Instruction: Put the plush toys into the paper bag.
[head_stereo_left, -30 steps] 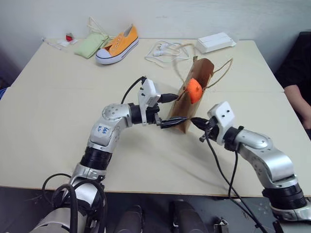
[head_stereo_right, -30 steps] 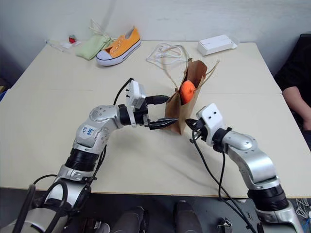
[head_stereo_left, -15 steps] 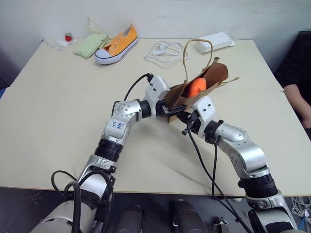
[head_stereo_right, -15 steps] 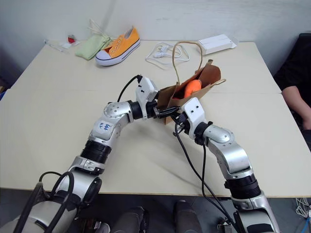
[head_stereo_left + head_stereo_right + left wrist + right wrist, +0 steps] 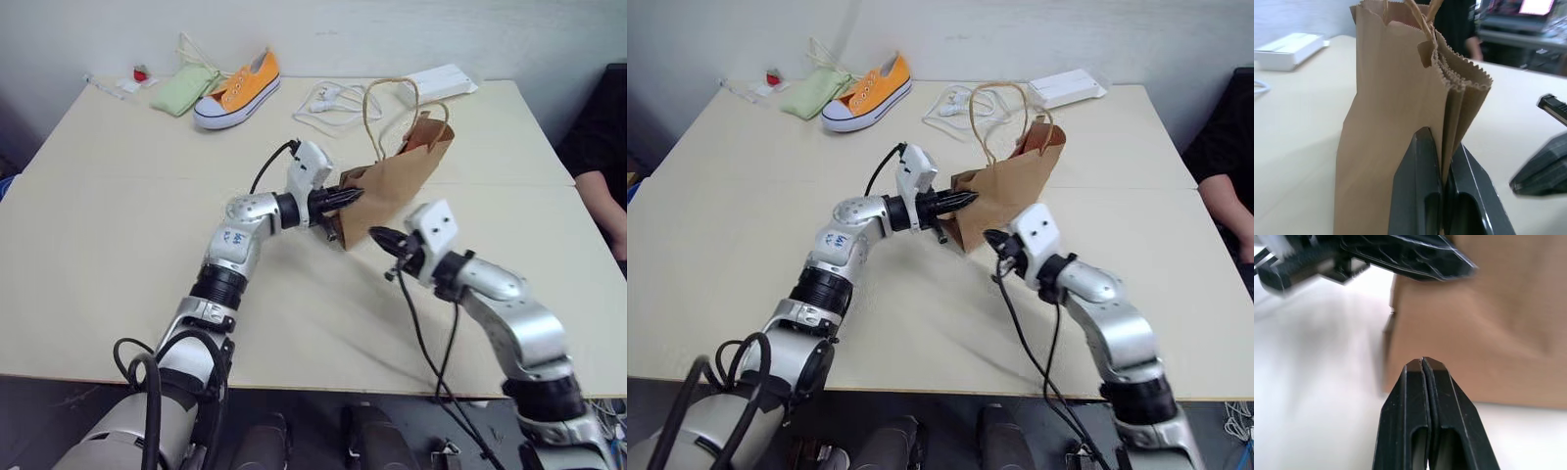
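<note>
- Left gripper (image 5: 351, 195) is pinching the bag (image 5: 397, 186) by its near side edge — in the left wrist view its two fingers (image 5: 1418, 186) squeeze the folded gusset of paper between them.
- That grip looks like a steadying hold: a light bag tips easily, and here it leans away from the robot with its mouth up and toward the far right.
- Right gripper (image 5: 377, 236) hovers just beside the bag's lower front corner, jaws pressed together on nothing; in its wrist view the tips meet flush with brown paper right ahead, contact unclear.
- The cord handles (image 5: 390, 93) loop up free above the mouth, so nothing is lifting the bag by them.
- What's inside? An orange toy: the mouth faces away and the paper walls hide most of the interior, but the toy was seen in there earlier.
- A small red thing (image 5: 140, 74) lies at the table's (image 5: 108, 225) far left corner, near the green pouch (image 5: 182, 90) and the sneaker (image 5: 238, 90), well apart from the bag; possibly the second toy, too small to say.
- If so, I'd judge one toy is left to fetch.
</note>
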You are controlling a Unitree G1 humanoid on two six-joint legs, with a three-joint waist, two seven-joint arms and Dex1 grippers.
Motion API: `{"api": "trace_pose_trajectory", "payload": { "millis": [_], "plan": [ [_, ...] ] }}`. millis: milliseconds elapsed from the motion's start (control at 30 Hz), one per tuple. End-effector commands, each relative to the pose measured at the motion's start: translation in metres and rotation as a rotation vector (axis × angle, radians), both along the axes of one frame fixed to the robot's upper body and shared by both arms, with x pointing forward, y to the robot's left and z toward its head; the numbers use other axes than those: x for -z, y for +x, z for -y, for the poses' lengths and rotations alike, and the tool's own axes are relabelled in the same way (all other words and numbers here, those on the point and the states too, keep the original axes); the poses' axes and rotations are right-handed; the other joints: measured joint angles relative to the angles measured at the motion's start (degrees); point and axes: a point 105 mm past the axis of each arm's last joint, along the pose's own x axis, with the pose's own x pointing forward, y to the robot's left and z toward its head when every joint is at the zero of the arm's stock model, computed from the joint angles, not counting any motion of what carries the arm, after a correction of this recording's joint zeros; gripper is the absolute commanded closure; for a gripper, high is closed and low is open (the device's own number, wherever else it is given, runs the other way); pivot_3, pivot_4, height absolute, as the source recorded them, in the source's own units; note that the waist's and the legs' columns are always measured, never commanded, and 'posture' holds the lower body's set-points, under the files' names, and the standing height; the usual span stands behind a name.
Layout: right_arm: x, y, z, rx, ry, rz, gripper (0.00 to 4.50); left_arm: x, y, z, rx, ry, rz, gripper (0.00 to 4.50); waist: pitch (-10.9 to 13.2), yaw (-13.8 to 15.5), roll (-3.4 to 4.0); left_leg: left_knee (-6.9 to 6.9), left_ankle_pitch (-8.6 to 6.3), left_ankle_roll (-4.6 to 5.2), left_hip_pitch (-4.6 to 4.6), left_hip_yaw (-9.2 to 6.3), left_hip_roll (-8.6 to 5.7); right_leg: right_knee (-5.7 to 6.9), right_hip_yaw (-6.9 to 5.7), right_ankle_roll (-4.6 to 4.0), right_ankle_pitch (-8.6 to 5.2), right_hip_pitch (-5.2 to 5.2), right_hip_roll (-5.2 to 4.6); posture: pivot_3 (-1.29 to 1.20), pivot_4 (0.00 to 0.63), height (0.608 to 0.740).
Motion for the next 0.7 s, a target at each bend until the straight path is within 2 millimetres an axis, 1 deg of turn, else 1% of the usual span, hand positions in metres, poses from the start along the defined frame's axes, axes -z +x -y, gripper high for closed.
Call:
{"api": "trace_pose_trajectory", "payload": {
  "millis": [33, 67, 100, 133, 167, 233, 267, 300, 333, 467, 500, 567, 667, 700],
  "plan": [
    [-0.036, -0.044, 0.011, -0.107, 0.005, 0.063, 4.32, -0.025, -0.026, -0.008, 0.254, -0.021, 0.056, 4.5, 0.0, -0.1, 0.0, -0.03, 0.0, 0.0, 0.0, 0.0, 0.01, 0.0, -0.01, 0.0, 0.0, 0.0, 0.01, 0.0, 0.15, 0.74],
    [-0.045, -0.065, 0.016, -0.171, 0.019, 0.042, 4.13, -0.023, -0.034, -0.013, 0.334, 0.014, 0.049, 4.5, 0.0, -0.1, 0.02, -0.03, 0.0, 0.0, 0.0, -0.01, 0.01, -0.03, -0.03, 0.0, 0.0, 0.0, 0.01, 0.0, 0.15, 0.74],
    [-0.051, -0.08, 0.018, -0.218, 0.022, 0.025, 3.92, -0.022, -0.04, -0.017, 0.388, 0.038, 0.042, 4.5, 0.0, 0.0, 0.04, -0.05, 0.0, 0.0, -0.02, -0.01, 0.01, -0.08, -0.02, 0.0, 0.0, -0.01, 0.01, 0.0, 0.15, 0.74],
    [-0.057, -0.102, 0.023, -0.279, 0.011, -0.006, 3.67, -0.02, -0.045, -0.021, 0.444, 0.076, 0.043, 4.5, 0.0, 0.0, 0.04, -0.07, 0.0, 0.0, -0.02, -0.01, 0.02, -0.06, -0.03, 0.0, 0.0, 0.0, 0.04, 0.0, 0.15, 0.74],
    [-0.06, -0.117, 0.028, -0.309, -0.012, -0.044, 3.26, -0.018, -0.049, -0.023, 0.485, 0.104, 0.047, 4.5, 0.0, 0.0, 0.05, -0.07, 0.0, 0.0, -0.04, -0.02, 0.04, -0.07, -0.07, 0.0, 0.0, 0.01, 0.06, 0.0, 0.15, 0.74],
    [-0.063, -0.141, 0.039, -0.323, -0.063, -0.124, 2.56, -0.01, -0.054, -0.026, 0.555, 0.167, 0.067, 4.5, 0.1, 0.2, -0.03, -0.06, -0.01, 0.03, 0.11, -0.08, 0.07, -0.08, -0.14, 0.0, 0.0, 0.28, 0.09, 0.0, 0.15, 0.74],
    [-0.063, -0.147, 0.044, -0.312, -0.074, -0.152, 2.19, -0.007, -0.055, -0.026, 0.574, 0.186, 0.075, 4.5, 0.1, 0.3, -0.07, -0.05, -0.04, 0.07, 0.27, -0.08, 0.08, -0.15, -0.15, 0.0, 0.0, 0.5, 0.1, 0.0, 0.15, 0.74],
    [-0.064, -0.153, 0.05, -0.292, -0.079, -0.175, 1.94, -0.003, -0.056, -0.026, 0.599, 0.205, 0.076, 4.5, 0.1, 0.5, -0.13, -0.07, -0.08, 0.14, 0.49, -0.08, 0.08, -0.28, -0.15, 0.01, 0.0, 0.77, 0.09, 0.0, 0.15, 0.74],
    [-0.064, -0.157, 0.055, -0.27, -0.081, -0.192, 1.54, 0.0, -0.057, -0.026, 0.615, 0.219, 0.078, 4.5, 0.1, 0.6, -0.16, -0.06, -0.12, 0.21, 0.66, -0.07, 0.09, -0.37, -0.13, 0.05, 0.03, 0.98, 0.1, 0.0, 0.15, 0.74],
    [-0.062, -0.166, 0.073, -0.165, -0.097, -0.232, 0.14, 0.01, -0.055, -0.027, 0.64, 0.254, 0.089, 4.5, 0.1, 0.9, -0.25, -0.05, -0.15, 0.41, 0.76, 0.07, 0.06, -0.53, 0.1, 0.26, 0.22, 1.11, 0.11, 0.0, 0.15, 0.74],
    [-0.061, -0.167, 0.077, -0.143, -0.104, -0.228, 0.06, 0.011, -0.053, -0.027, 0.635, 0.258, 0.087, 4.5, 0.1, 1.0, -0.29, -0.05, -0.16, 0.43, 0.76, 0.09, 0.07, -0.54, 0.11, 0.26, 0.22, 1.11, 0.11, 0.0, 0.15, 0.74],
    [-0.062, -0.167, 0.081, -0.122, -0.112, -0.221, 0.06, 0.012, -0.051, -0.027, 0.629, 0.262, 0.086, 4.5, 0.1, 1.3, -0.3, -0.06, -0.18, 0.46, 0.73, 0.09, 0.07, -0.56, 0.1, 0.27, 0.22, 1.08, 0.11, 0.0, 0.15, 0.74],
    [-0.066, -0.161, 0.088, -0.085, -0.12, -0.191, 0.06, 0.015, -0.049, -0.035, 0.609, 0.303, 0.02, 4.5, 0.1, 1.4, -0.3, 0.01, -0.18, 0.45, 0.54, 0.08, 0.07, -0.55, 0.09, 0.3, 0.24, 0.93, 0.1, 0.0, 0.15, 0.74],
    [-0.067, -0.159, 0.09, -0.076, -0.122, -0.184, 0.02, 0.014, -0.05, -0.038, 0.609, 0.303, -0.001, 4.29, 0.1, 1.4, -0.29, 0.01, -0.18, 0.45, 0.51, 0.07, 0.07, -0.54, 0.09, 0.31, 0.25, 0.91, 0.09, 0.0, 0.15, 0.74]
  ]
}}
